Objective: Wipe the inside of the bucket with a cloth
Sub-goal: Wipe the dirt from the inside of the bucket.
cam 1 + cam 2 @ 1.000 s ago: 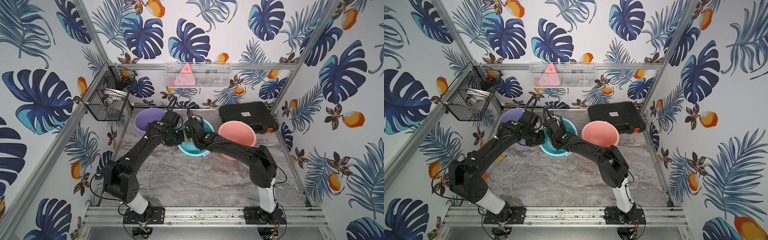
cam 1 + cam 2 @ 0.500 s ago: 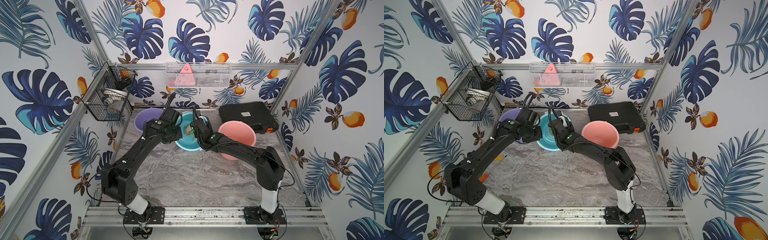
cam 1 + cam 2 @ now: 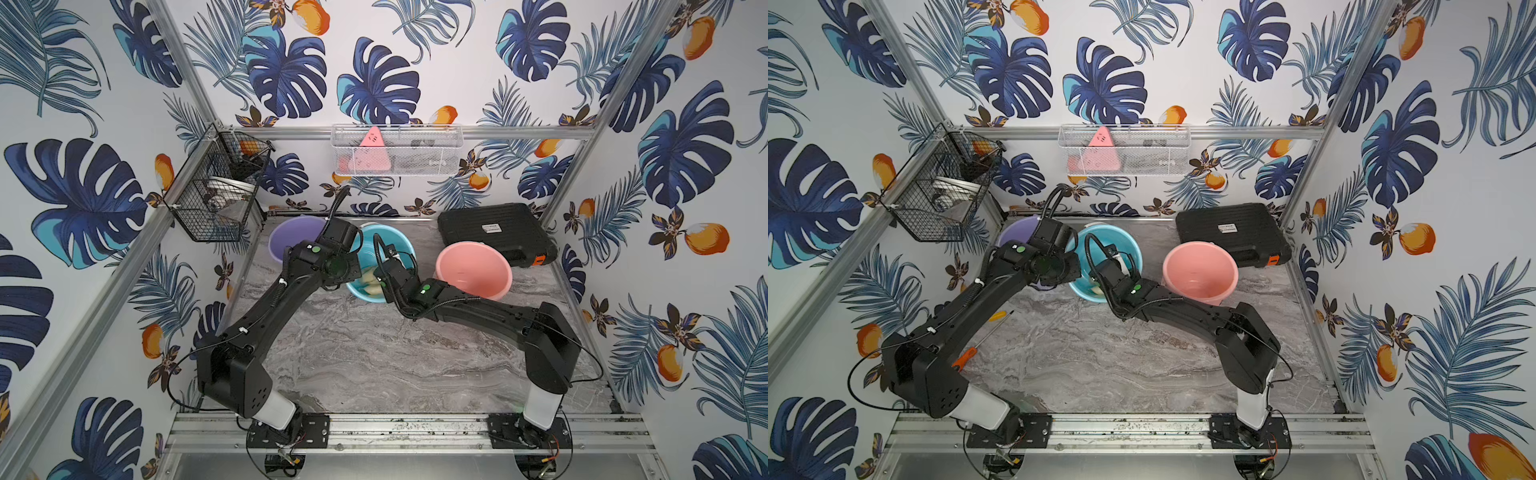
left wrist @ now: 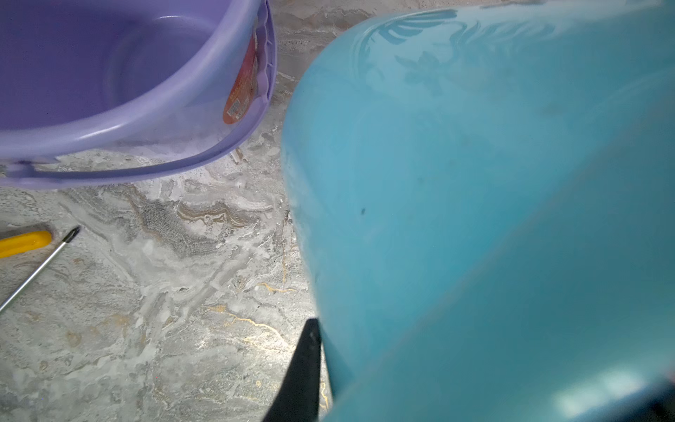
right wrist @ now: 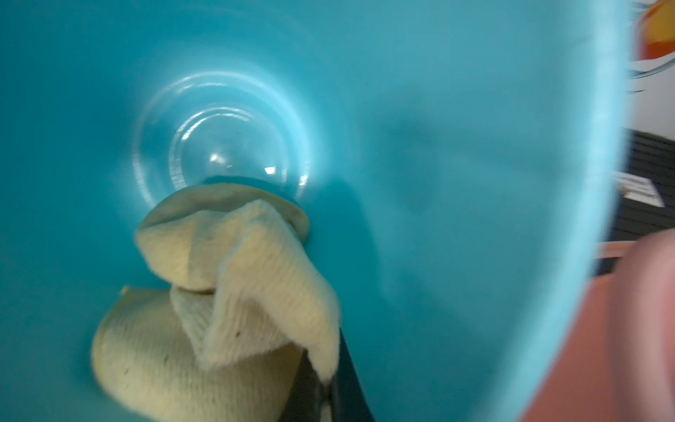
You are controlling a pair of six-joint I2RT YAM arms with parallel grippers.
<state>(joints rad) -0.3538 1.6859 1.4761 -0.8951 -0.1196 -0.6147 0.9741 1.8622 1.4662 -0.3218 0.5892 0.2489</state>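
The blue bucket (image 3: 400,246) (image 3: 1122,240) stands tilted between the purple and pink ones. My left gripper (image 4: 325,330) is shut on its rim: one black finger (image 4: 303,369) lies outside the wall (image 4: 456,182), and the other is hidden behind it. Inside the bucket, the pale tan cloth (image 5: 233,285) lies bunched against the wall just short of the round bottom (image 5: 222,146). My right gripper (image 5: 328,380) is shut on a fold of it. A bit of the cloth (image 3: 371,279) shows in a top view between the two wrists.
A purple bucket (image 3: 293,237) (image 4: 109,73) stands close on the left and a pink bucket (image 3: 473,270) on the right. Behind the pink one lies a black case (image 3: 494,232). An orange-handled screwdriver (image 4: 36,266) lies on the marble table. A wire basket (image 3: 216,195) hangs on the left wall.
The blue bucket has shifted a little toward the back wall with my left gripper, mostly in the first half second. My right arm moved toward the front, keeping the cloth inside.
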